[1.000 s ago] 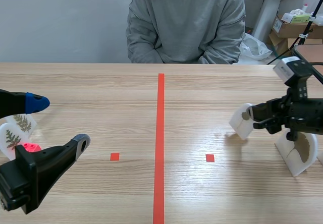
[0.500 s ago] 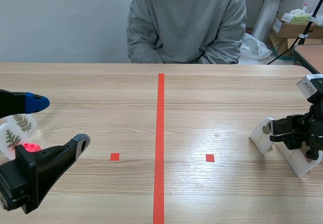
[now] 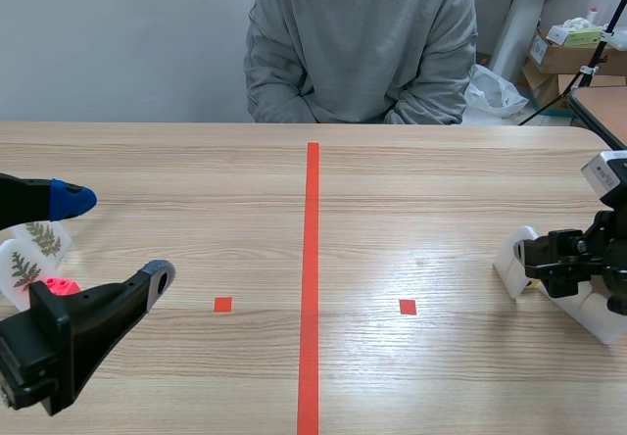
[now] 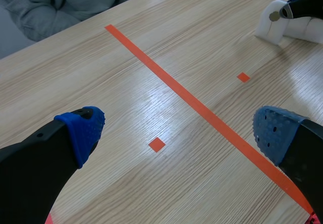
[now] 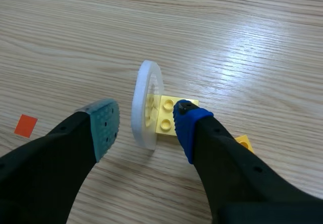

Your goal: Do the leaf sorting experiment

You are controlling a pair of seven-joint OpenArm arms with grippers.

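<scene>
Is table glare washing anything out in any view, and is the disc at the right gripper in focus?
Scene view: soft sheen on the table beside the tape line, hiding nothing. Left wrist view: bright streaks ahead of the left gripper, nothing lost. Right wrist view: glare beyond the white disc, which is sharp.

My scene camera sits high above the near edge of the desk, facing across it toward a seated person. My left wrist camera looks forward and down from well back, catching the tape line and, far off, the white disc. My right wrist camera hangs close above that same disc.
</scene>
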